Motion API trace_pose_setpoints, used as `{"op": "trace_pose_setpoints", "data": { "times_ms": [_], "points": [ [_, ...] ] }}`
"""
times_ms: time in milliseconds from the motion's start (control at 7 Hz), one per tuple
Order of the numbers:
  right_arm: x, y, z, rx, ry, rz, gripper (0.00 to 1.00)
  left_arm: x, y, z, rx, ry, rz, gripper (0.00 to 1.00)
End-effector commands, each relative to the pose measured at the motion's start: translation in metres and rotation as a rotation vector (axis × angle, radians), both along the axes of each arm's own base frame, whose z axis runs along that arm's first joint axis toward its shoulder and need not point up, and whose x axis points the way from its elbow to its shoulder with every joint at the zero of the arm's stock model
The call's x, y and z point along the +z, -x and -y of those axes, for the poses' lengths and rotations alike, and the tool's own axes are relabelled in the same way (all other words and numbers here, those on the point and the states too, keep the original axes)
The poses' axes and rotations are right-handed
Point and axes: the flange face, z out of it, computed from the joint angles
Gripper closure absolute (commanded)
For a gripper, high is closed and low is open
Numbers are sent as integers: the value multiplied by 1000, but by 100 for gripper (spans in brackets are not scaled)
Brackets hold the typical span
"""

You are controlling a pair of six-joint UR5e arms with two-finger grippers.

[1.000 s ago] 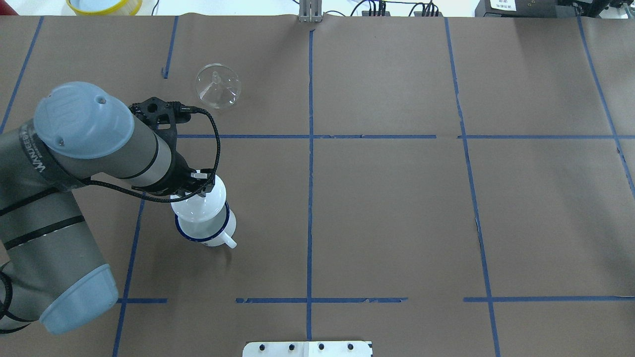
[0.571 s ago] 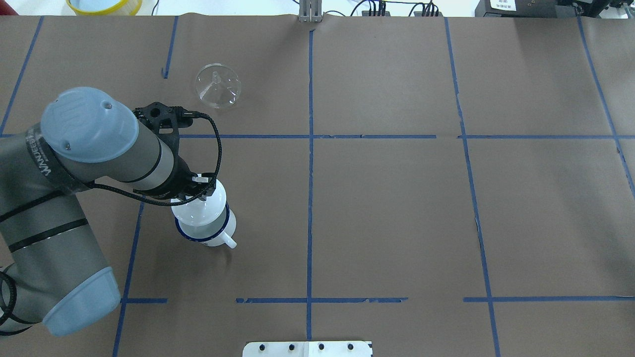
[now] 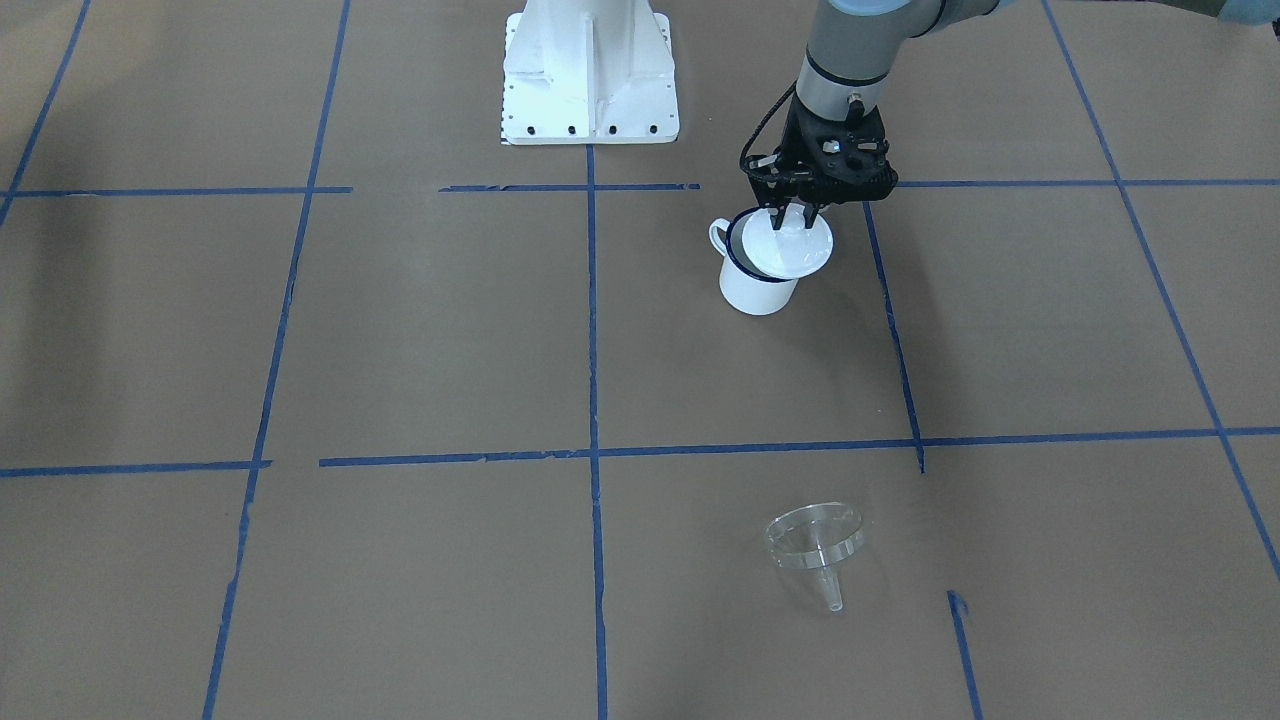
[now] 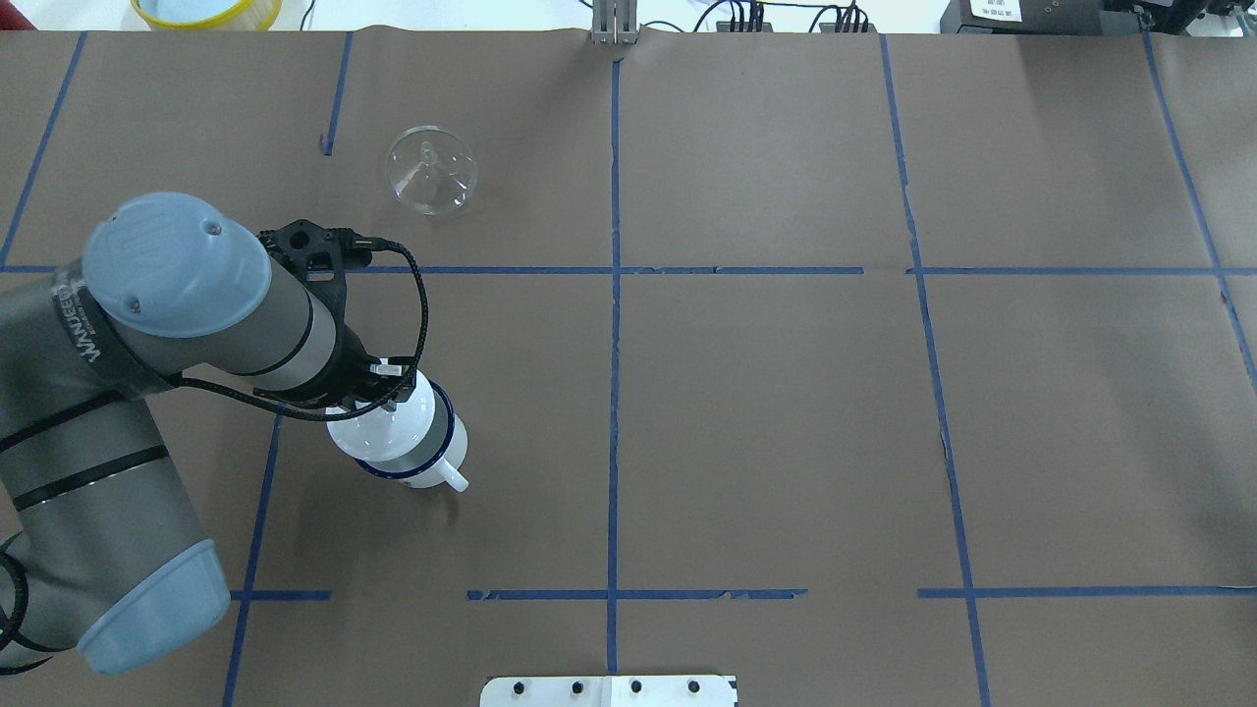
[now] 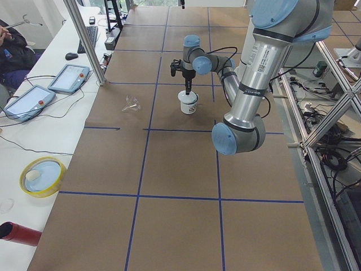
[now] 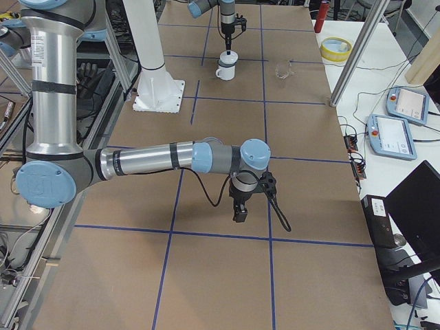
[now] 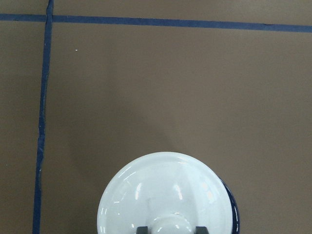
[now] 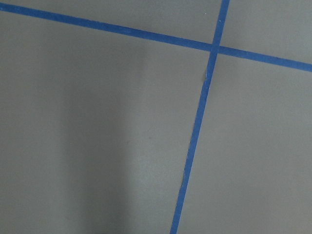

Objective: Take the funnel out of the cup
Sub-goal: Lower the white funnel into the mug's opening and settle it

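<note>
- Left pincer (image 3: pixel 793 213): pinching the knob of the white lid (image 4: pixel 378 430). In the wrist view you see a pad (image 7: pixel 199 229) on each side of the knob.
- Lid: off-centre over the cup (image 3: pixel 755 292), displaced to the cup's left in the overhead view, so the right arc of the blue rim is bare. You cannot tell whether lid and rim touch.
- Cup: upright on the surface (image 4: pixel 786 393), left of centre, handle toward the robot's base.
- Funnel (image 4: pixel 432 169): out of the cup, lying at the far left, well apart from the cup, beyond a blue tape line (image 4: pixel 491 270).
- Right pincer (image 6: pixel 239 213): hangs over the surface. You cannot tell whether it is spread or pressed together.
</note>
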Motion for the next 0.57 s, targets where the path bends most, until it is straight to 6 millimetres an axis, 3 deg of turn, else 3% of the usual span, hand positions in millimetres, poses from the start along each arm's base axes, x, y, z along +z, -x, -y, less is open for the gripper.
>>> {"op": "trace_pose_setpoints", "data": {
  "times_ms": [0, 429],
  "points": [
    [1, 0, 0, 0, 1, 0, 0, 0, -7, -8, 18, 3, -1, 100],
    [1, 0, 0, 0, 1, 0, 0, -2, -9, -11, 24, 0, -6, 100]
  ]
}}
